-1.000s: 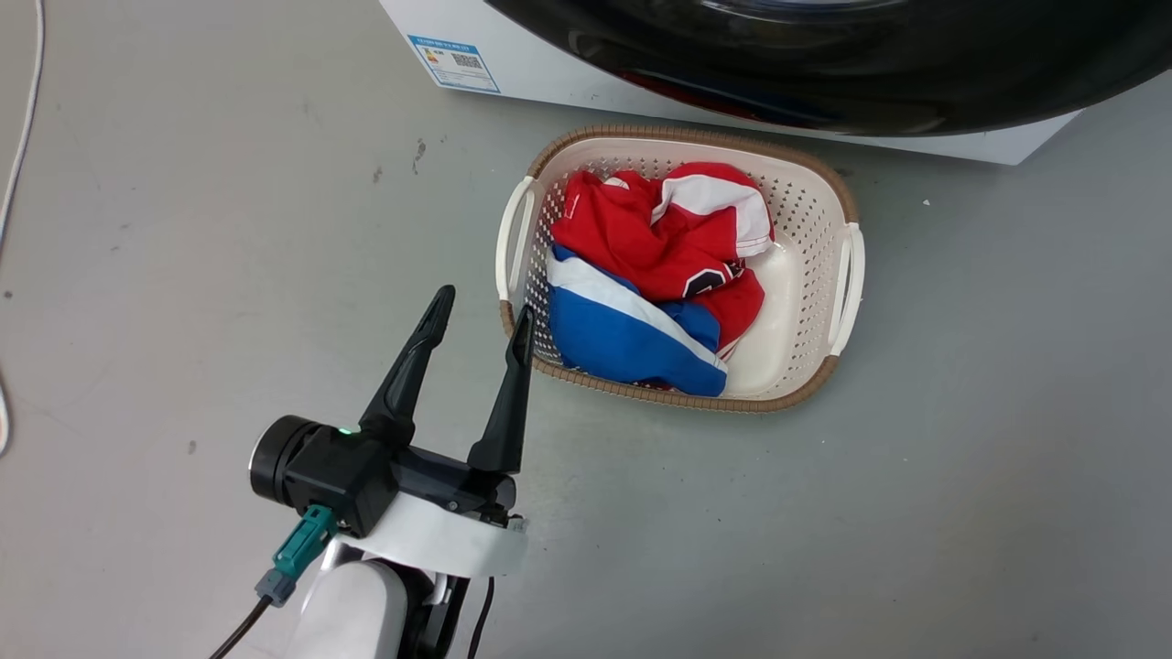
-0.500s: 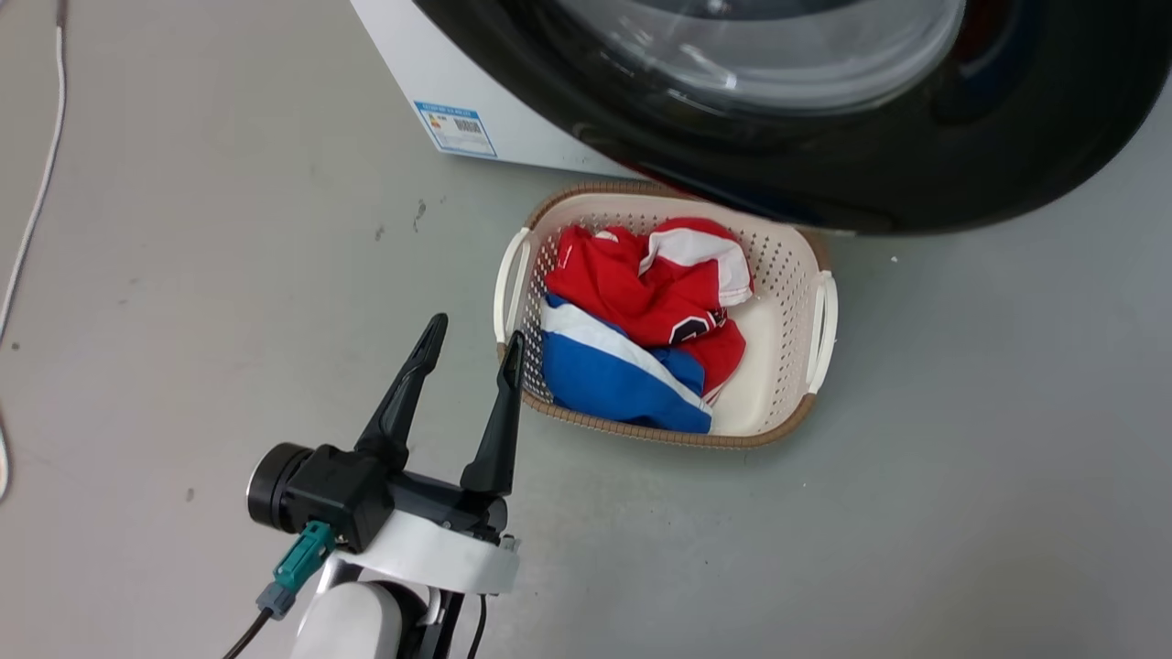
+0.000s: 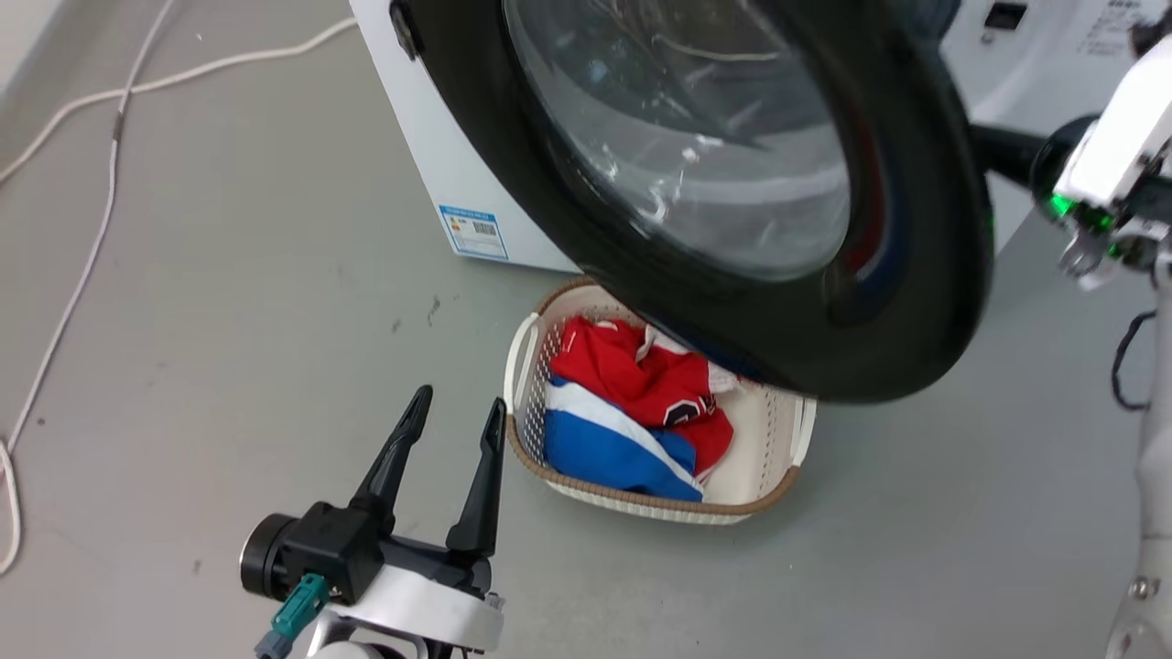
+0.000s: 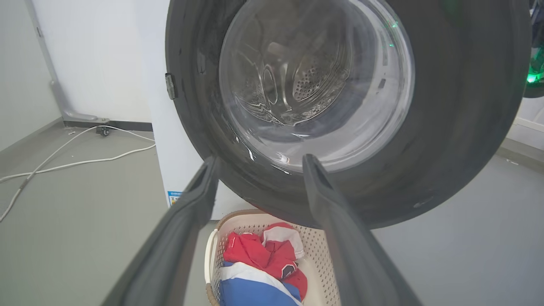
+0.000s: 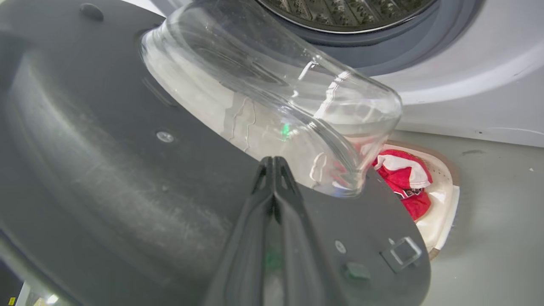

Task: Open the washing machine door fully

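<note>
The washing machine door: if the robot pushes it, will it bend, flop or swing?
Probably swings as one stiff piece: the washing machine door is a thick, rigid-looking disc. Likely heavy for its size, given the bulging glass bowl. Its smooth inner face may let the shut right gripper slide.

A laundry basket (image 3: pixel 518 366) (red, white and blue garments (image 3: pixel 641 384) inside) sits on the grey floor (image 3: pixel 229 320) before a white washer (image 3: pixel 430 156), with pale cables (image 3: pixel 117 119) nearby.

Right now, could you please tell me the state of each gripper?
Left gripper: open, holding nothing.
Right gripper: shut, nothing between its fingers, tips at the inner face of the washing machine door.
</note>
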{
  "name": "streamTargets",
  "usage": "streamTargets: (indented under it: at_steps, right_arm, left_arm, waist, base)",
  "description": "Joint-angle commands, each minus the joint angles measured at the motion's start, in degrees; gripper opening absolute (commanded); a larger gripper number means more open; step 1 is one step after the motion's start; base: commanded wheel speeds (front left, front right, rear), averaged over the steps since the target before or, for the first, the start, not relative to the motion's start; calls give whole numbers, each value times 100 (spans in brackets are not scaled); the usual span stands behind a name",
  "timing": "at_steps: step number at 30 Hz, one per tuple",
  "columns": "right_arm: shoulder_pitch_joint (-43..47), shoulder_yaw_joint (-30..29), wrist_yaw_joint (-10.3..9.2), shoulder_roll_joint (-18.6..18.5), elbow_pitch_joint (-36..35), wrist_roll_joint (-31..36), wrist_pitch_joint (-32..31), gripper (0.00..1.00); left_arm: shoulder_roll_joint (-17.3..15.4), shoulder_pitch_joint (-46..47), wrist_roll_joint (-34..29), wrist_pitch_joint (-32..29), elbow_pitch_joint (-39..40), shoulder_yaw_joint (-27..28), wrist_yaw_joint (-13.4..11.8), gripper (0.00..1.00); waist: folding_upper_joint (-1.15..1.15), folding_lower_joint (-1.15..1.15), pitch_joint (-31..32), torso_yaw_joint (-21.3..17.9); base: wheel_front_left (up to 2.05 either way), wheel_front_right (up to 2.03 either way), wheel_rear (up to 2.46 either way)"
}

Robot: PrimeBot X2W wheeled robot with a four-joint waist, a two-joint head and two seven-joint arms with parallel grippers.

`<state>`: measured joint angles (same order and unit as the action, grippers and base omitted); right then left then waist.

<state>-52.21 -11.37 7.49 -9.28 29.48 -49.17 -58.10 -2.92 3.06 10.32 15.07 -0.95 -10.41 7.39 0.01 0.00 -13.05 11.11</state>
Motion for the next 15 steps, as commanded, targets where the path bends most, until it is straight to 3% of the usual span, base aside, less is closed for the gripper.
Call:
streamTargets:
  at_steps: [1,15]
  right_arm:
    - [214,79,0,79,-60,-65,-52,0]
    - [1835,380,0,552,-798,-989,-43,0]
  left_arm:
    - [5,-99,-24,16,3,36,-5,100]
    - [6,-557,-61,16,14,198,-8,100]
  waist:
    - [-1,0,231,55]
    - [-1,0,978,394]
  base:
    - [0,0,0]
    - [0,0,0]
